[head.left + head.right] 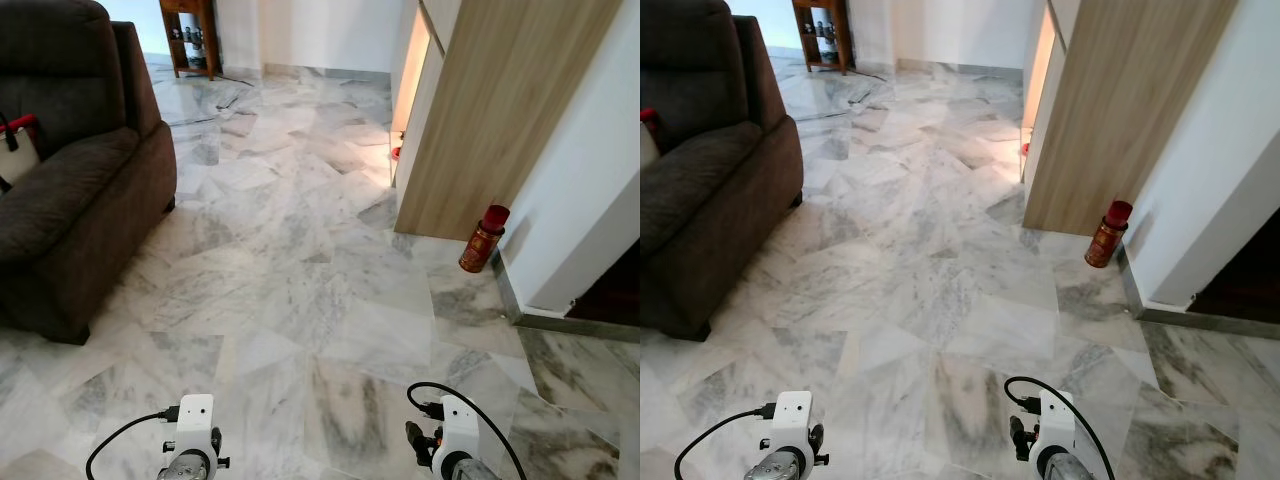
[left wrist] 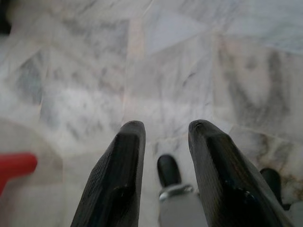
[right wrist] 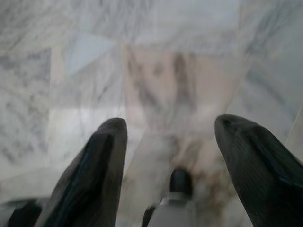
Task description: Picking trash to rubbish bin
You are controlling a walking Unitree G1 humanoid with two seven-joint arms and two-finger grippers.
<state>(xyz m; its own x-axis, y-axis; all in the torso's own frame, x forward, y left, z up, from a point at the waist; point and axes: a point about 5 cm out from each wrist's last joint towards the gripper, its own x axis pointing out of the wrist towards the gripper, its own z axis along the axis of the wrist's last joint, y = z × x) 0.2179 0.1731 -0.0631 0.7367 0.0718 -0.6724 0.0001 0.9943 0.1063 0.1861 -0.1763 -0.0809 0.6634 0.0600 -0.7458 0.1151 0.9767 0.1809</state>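
Red-capped cylindrical can with red-and-gold label point(image 1: 482, 239): stood upright on the grey-veined white marble floor point(image 1: 300, 290), just beside the light wooden panel point(image 1: 480, 120) and white wall. Dark brown upholstered armchair point(image 1: 70, 170): placed at the robot's left (well apart from the can). Left tool point(image 2: 163, 137): fingers narrowly parted, nothing held. Right tool point(image 3: 173, 137): fingers spread wide, nothing held.

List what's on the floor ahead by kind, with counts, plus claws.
Sofa: 1
Red canister: 1
Wooden shelf: 1
Wood-panel cabinet: 1
Claws: 2, left claw and right claw, both open and holding nothing
Total: 6
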